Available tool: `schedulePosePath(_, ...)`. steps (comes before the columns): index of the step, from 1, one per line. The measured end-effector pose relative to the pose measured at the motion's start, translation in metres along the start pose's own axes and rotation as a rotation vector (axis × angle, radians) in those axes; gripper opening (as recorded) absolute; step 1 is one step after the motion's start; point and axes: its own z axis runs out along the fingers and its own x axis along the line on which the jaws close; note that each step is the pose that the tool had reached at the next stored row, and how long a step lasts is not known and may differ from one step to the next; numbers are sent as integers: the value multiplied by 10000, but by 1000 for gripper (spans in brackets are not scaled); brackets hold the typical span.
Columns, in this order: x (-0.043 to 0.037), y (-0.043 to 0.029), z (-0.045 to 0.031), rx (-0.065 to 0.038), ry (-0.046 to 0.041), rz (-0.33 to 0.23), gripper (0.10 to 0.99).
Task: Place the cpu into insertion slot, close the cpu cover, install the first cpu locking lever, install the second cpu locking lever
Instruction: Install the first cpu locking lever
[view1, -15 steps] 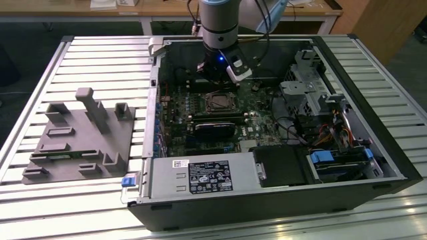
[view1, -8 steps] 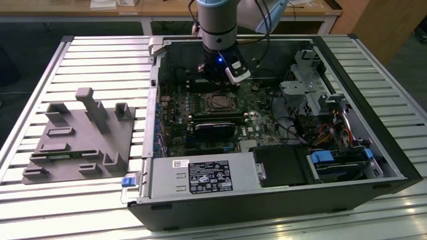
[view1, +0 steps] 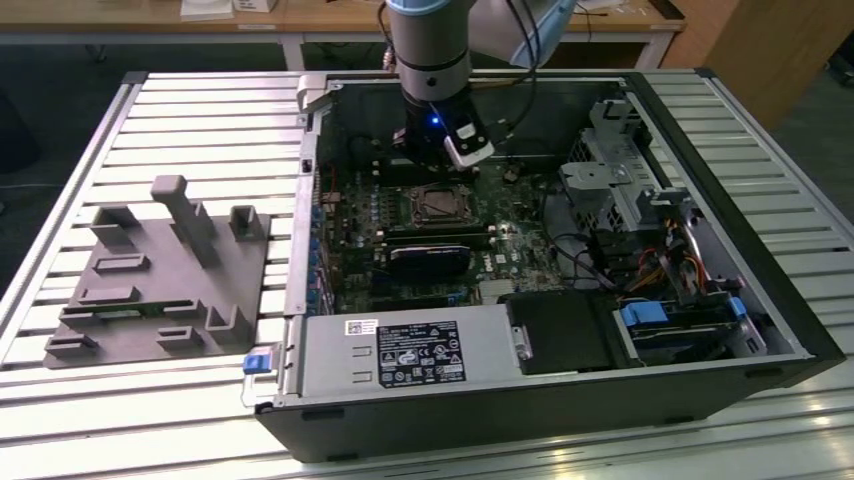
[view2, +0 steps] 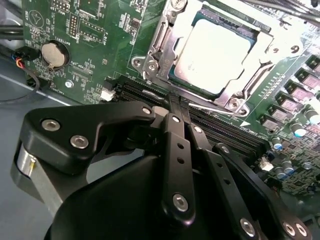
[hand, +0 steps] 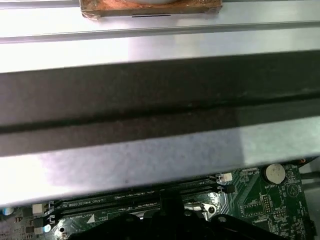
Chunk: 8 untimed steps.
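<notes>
Nearest the camera in the second wrist view, the black gripper (view2: 175, 102) is seen with its two fingers drawn together to a narrow tip. Nothing is seen held between them. The tip is poised just over the long black memory slots (view2: 135, 92), close beside a thin silvery lever rod (view2: 215, 108); whether the rod is touched cannot be told.

Just beyond, the cpu (view2: 217, 52) is seated flat in the insertion slot (view1: 437, 205), its dull grey top showing through the square window of the cpu cover (view2: 227, 92), which is lowered around it.

The chip is judged light and rigid but fragile, best held only by its edges; framed by the cover, little of it is left to grasp. The cover is judged thin, springy sheet metal, better pressed flat than pinched. The lever rod is judged stiff, springy and slippery, best taken near its free end.

Farther off, a coin cell battery (view2: 53, 54) is set in the green board. In the exterior view, the arm is reached down into the open computer case (view1: 787, 330).
</notes>
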Motion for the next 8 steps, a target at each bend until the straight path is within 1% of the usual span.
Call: schedulePosePath(8,10,38,27,70,-94,522,106)
